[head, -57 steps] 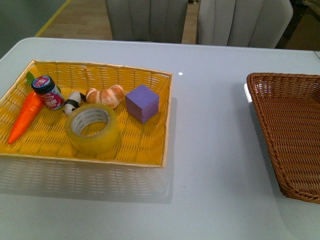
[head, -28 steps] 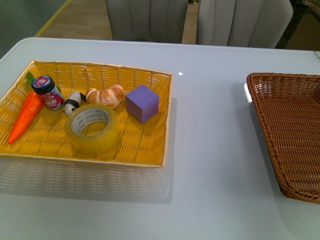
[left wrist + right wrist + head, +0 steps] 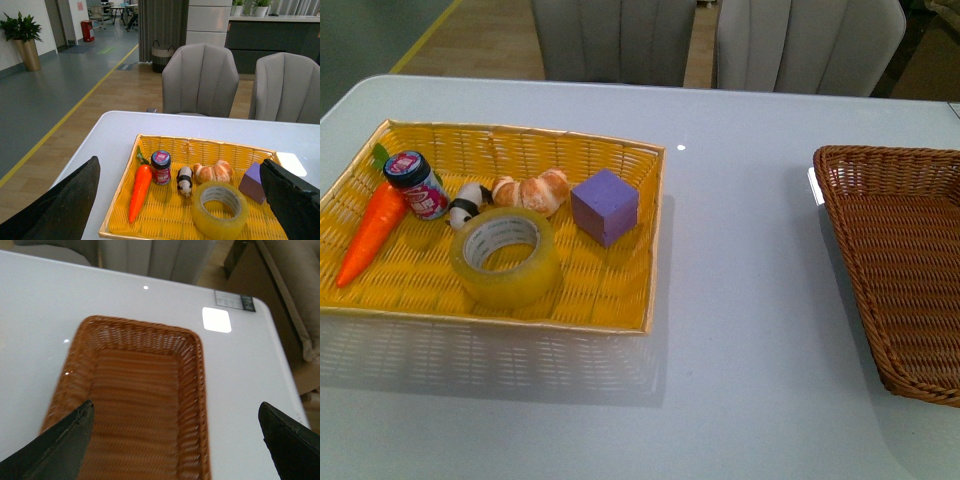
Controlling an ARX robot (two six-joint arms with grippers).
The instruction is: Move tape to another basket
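While left end effector [image 3: 179, 161] and right end effector [image 3: 176, 404] gape wide, basket [image 3: 885, 150] is cropped.

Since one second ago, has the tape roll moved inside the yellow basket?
No. In the front view the tape roll lies in the same spot, left of the purple cube and close to the yellow basket's near rim.
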